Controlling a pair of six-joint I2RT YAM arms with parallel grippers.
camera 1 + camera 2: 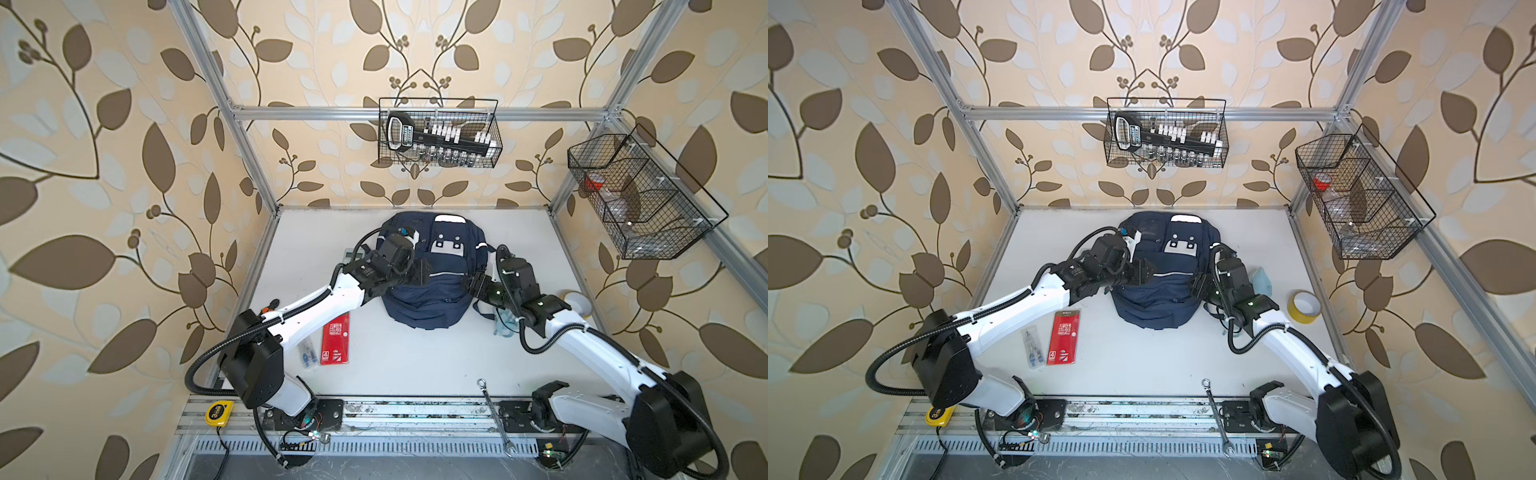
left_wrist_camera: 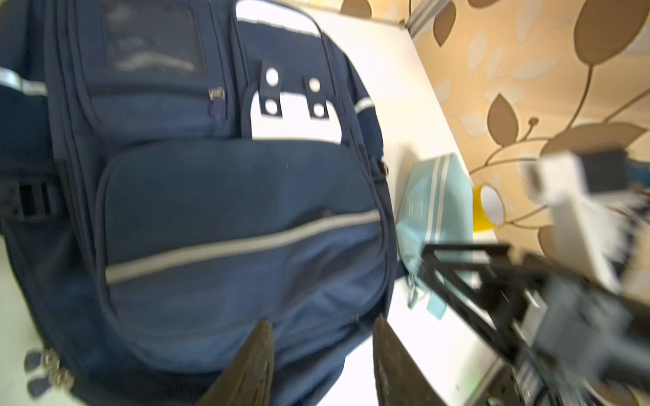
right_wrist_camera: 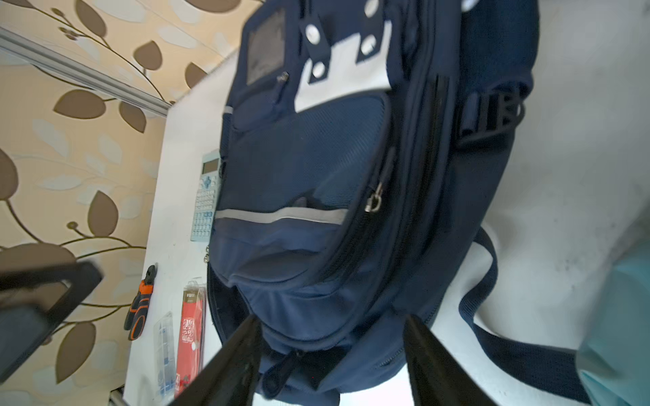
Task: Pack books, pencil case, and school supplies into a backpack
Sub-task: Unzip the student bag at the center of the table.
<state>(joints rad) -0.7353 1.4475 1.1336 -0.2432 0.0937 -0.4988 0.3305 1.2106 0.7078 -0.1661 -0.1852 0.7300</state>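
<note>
Overhead, in both top views: backpack (image 1: 432,291) flat on worktop (image 1: 415,365), left gripper (image 1: 417,272) and right gripper (image 1: 478,286) at its two sides. Booklet (image 1: 335,338) and clear box (image 1: 307,353) side by side, apart from backpack on the left; pencil case (image 1: 1260,280) close on its right. Left wrist: left gripper (image 2: 323,321) parted, empty, over backpack's edge; pencil case (image 2: 432,218) just beyond. Right wrist: right gripper (image 3: 332,316) wide, empty, over backpack's lower end; calculator (image 3: 207,197) at backpack's far side.

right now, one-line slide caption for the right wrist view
Open right end effector facing the navy backpack, calculator and red booklet lying beside it.
</note>
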